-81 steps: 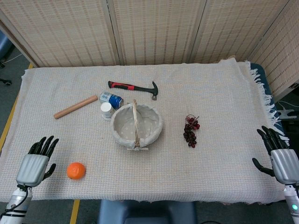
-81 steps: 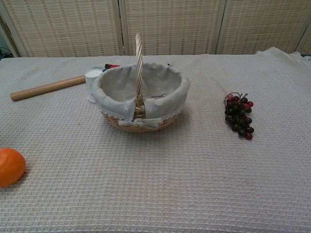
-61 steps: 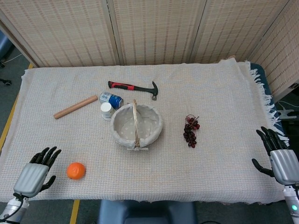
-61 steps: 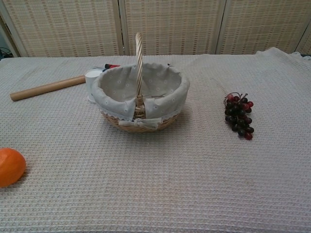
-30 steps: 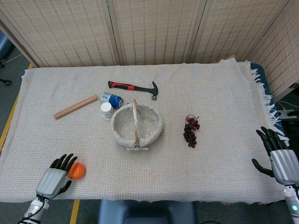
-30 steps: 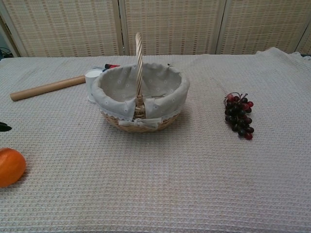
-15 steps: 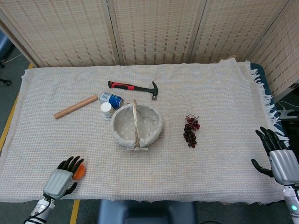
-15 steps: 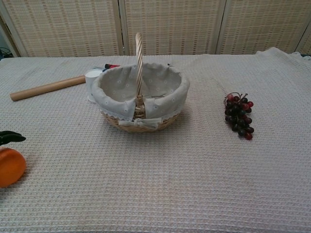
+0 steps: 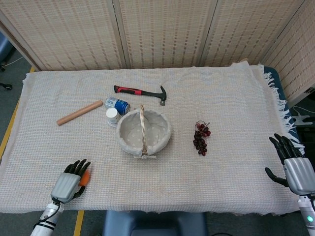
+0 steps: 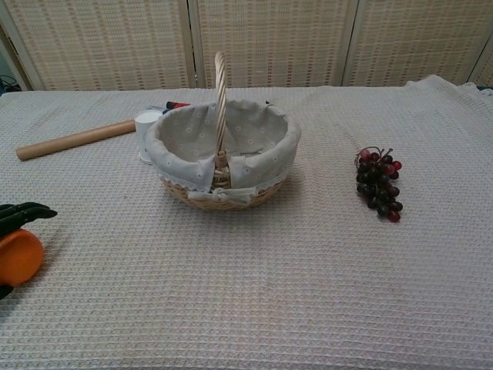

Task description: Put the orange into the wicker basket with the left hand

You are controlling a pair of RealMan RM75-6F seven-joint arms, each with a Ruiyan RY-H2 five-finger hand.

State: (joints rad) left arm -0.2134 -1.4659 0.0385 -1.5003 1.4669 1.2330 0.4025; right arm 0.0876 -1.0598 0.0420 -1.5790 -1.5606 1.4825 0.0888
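Here, a woven cream cloth (image 9: 221, 98) fronts rattan screens (image 9: 162, 32).

One orange (image 9: 85, 179); one basket (image 9: 143, 132) (lined); one hammer (image 9: 141, 93).

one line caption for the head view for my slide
Left hand over the orange at the table's near edge, wicker basket at centre, right hand idle and open far right.

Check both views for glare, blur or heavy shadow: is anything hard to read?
Head view: even, soft light, sharp, no glare; the left hand hides most of the orange. Chest view: sharp, faint shadow under the wicker basket; orange and fingers cut by the left edge.
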